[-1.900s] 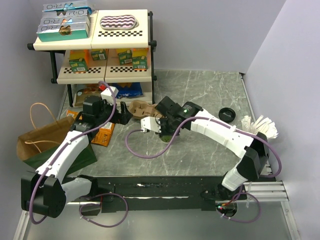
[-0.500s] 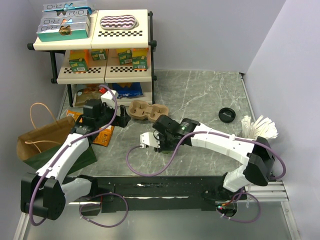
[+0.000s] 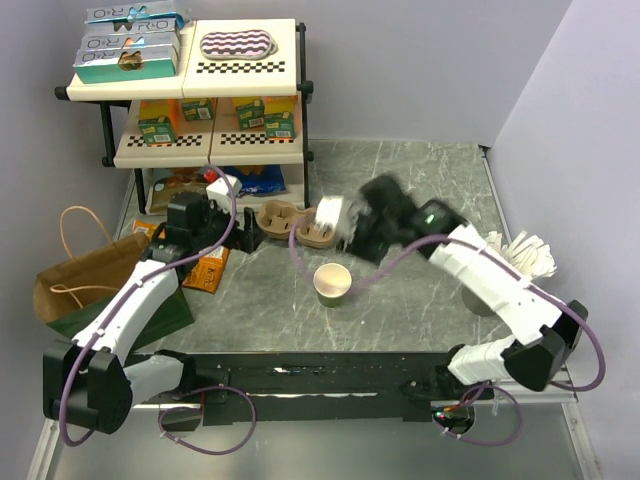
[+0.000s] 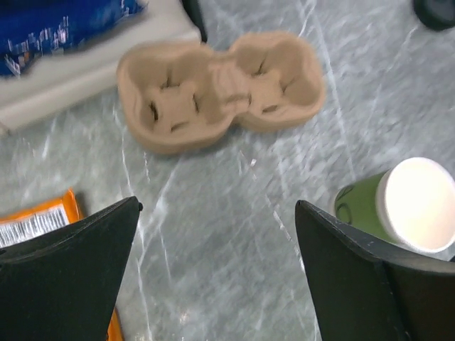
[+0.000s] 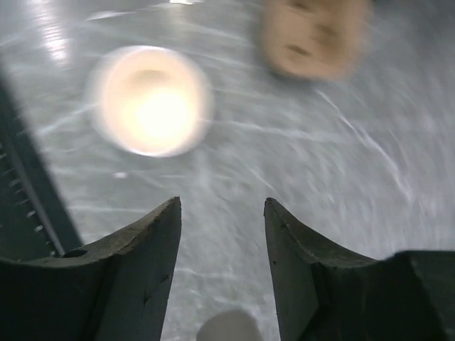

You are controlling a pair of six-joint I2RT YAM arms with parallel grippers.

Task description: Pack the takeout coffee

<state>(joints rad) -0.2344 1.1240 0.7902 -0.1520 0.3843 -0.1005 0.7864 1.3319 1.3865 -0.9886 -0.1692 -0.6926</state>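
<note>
The takeout coffee (image 3: 332, 283) stands upright and lidless on the bench (image 3: 400, 170), near the pulp carrier (image 3: 295, 222), so packing apparently remains; left pincer (image 4: 217, 213) and right pincer (image 5: 222, 206) both gape empty.

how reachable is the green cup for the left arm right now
Probably yes. The green cup stands upright on the table just beside the open left claw, with nothing between them. The right claw is off the cup, and the pulp carrier sits farther back.
</note>
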